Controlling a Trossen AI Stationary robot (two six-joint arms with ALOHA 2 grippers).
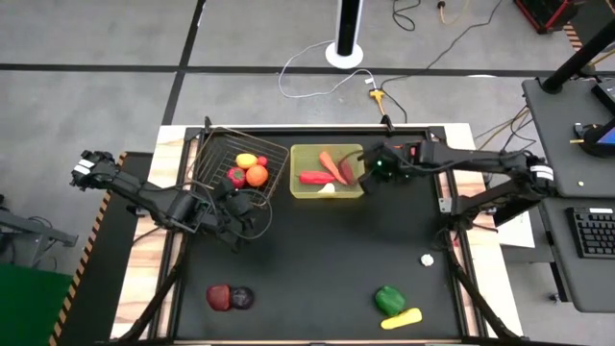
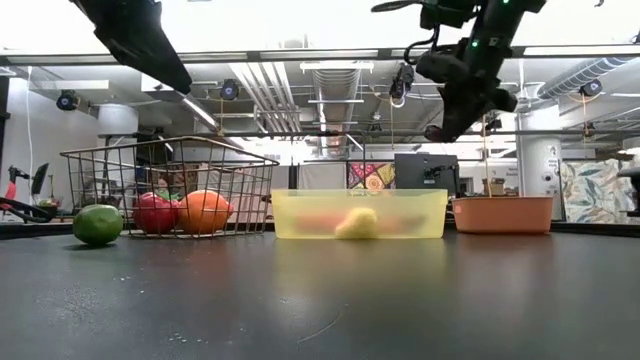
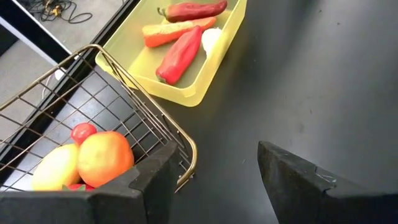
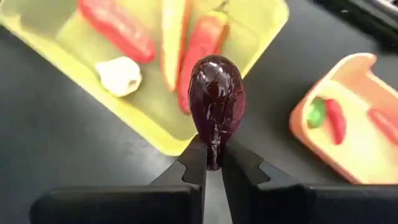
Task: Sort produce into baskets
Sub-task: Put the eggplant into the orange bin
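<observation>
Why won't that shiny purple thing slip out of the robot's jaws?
It might. The purple vegetable looks glossy and rounded, so it is probably slippery, and the right gripper pinches only its narrow end. It keeps its shape in that pinch, so it seems stiff. Dropped above the yellow tray, its rounded shape would likely roll a little.

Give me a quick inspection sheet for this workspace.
Surface: black table, no spills.
Job's things: wire basket holds fruit; yellow tray holds peppers, carrot, garlic; salmon bin by the tray; green pepper and beet loose.
Clutter: nothing seen.
End effectors: right end effector shut on an eggplant over the tray's edge; left end effector open by the basket.
Cables: on the floor.
Surroundings: desk with keyboard.
</observation>
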